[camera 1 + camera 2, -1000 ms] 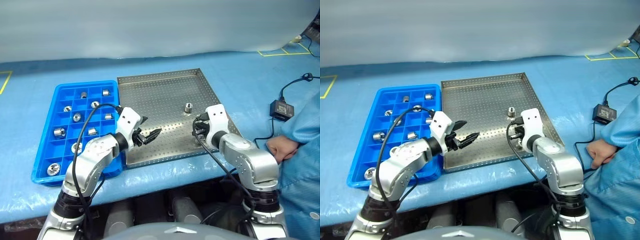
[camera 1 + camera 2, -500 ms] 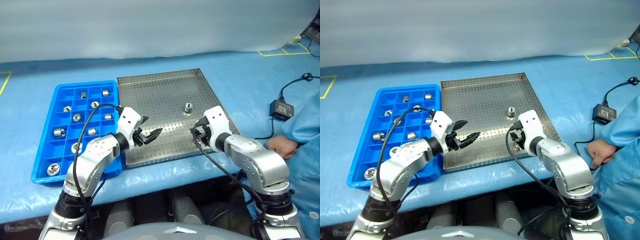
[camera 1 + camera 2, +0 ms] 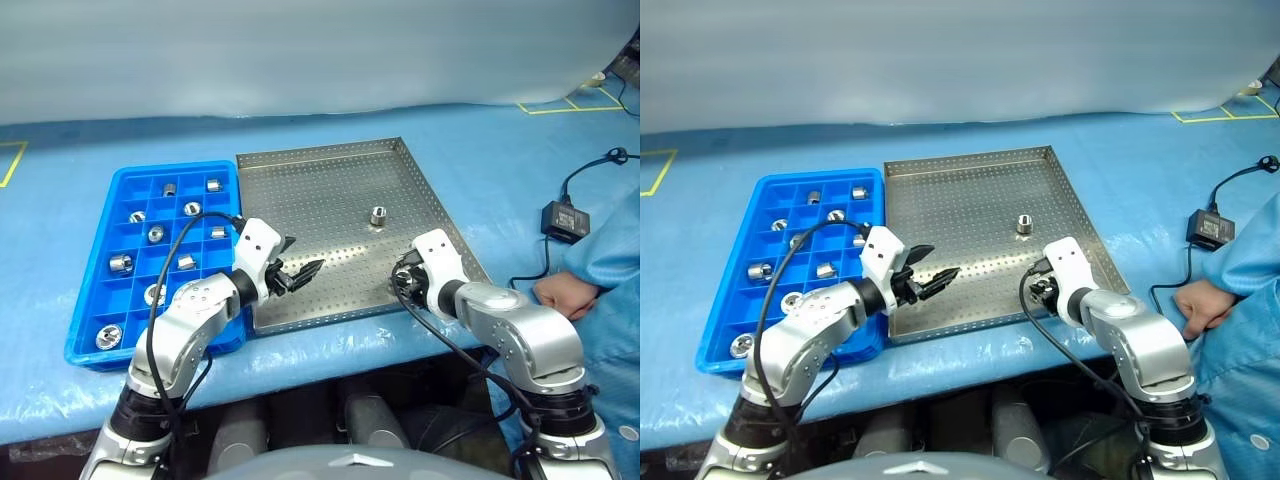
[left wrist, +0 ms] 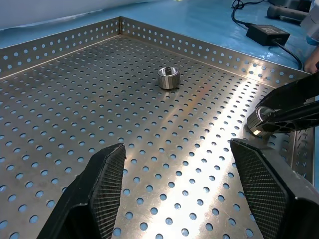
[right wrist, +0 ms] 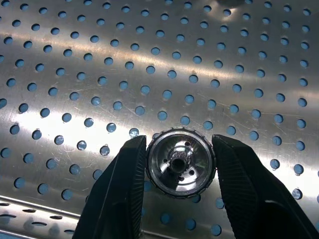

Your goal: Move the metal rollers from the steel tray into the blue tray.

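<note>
Bright blue gridded plastic tray (image 3: 90,345) holds several rollers; left gripper (image 3: 296,271) hangs open, empty. On the grey perforated steel tray (image 3: 300,190), right gripper (image 5: 178,164) pinches one shiny metal roller (image 5: 179,162) — another roller (image 3: 378,214) waits. Next, probably: lift — carry left.

Bench surroundings, off to the sides and behind

A blue cover (image 3: 330,375) is lying over the whole work surface, wrinkling a little toward the near edge. A black power adapter (image 3: 562,217) is sitting on it well to the right, with its black cable (image 3: 585,168) curling away toward the far right corner. A person in a light blue sleeve (image 3: 612,250) is standing at the right edge, resting a hand (image 3: 560,295) on the cover near the adapter. Yellow tape lines (image 3: 565,103) are showing at the far right, and another yellow tape corner (image 3: 10,160) at the far left. A pale sheet (image 3: 300,55) is hanging behind.
</note>
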Controlling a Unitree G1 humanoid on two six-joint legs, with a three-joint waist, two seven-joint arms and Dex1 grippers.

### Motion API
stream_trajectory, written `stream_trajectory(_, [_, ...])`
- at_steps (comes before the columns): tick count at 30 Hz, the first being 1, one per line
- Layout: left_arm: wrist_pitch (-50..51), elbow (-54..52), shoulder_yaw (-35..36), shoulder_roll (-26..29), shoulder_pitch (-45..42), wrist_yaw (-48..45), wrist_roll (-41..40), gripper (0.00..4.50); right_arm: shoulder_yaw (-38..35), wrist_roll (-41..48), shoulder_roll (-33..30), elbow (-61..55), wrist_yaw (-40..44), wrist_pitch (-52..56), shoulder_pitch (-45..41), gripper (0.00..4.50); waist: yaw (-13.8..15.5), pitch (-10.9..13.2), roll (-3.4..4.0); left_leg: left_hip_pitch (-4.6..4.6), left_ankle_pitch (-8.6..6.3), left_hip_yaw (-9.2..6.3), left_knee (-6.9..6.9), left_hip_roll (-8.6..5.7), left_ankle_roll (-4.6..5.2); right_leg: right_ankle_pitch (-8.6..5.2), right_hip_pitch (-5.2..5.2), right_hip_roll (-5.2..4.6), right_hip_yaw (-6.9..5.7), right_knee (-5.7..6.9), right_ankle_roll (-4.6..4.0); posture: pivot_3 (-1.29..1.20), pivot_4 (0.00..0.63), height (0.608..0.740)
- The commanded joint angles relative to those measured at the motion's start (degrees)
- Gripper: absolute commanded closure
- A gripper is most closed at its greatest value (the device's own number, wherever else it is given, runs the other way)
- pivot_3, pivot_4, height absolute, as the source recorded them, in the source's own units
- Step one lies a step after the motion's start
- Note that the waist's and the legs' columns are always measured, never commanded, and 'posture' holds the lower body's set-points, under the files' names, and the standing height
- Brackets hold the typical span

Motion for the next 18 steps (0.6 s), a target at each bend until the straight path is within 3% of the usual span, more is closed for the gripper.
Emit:
stream_trajectory(1, [-0.9, -1.2, 0.4, -0.1, -0.3, 0.1, -0.1, 0.84, 0.5, -0.5, 0.5, 2.4, -0.3, -0.9, 0.4, 2.31, 0.0, 0.0, -0.01, 0.00, 0.00, 0.00, 0.00, 0.00, 0.00, 0.00, 0.00, 0.00, 0.00, 0.00, 0.00, -0.12, 0.150, 0.740])
stream_trajectory(3, [-0.9, -1.3, 0.4, 0.0, -0.3, 0.1, -0.1, 0.84, 0.8, -0.5, 0.7, 3.0, -0.4, -1.3, 0.5, 2.31, 0.1, 0.0, -0.02, 0.00, 0.00, 0.00, 0.00, 0.00, 0.00, 0.00, 0.01, 0.00, 0.00, 0.00, 0.00, -0.12, 0.150, 0.740])
stream_trajectory(6, [-0.8, -1.4, 0.6, 0.2, -0.3, 0.3, -0.1, 0.84, -0.2, -0.2, 1.8, 3.4, -0.9, -1.3, 0.2, 2.82, 0.2, 0.0, -0.07, 0.01, 0.00, -0.02, 0.00, 0.00, 0.00, 0.00, 0.02, 0.00, -0.01, -0.01, 0.00, -0.12, 0.150, 0.740])
stream_trajectory(18, [-0.6, -1.5, 1.0, 0.5, -0.4, 0.5, -0.3, 0.84, -1.9, 0.9, 3.5, 0.1, -0.9, -1.2, -2.1, 2.83, 0.1, 0.0, -0.06, 0.01, 0.00, 0.00, -0.01, 0.01, 0.00, 0.00, 0.00, 0.01, 0.00, 0.00, 0.00, -0.12, 0.150, 0.740])
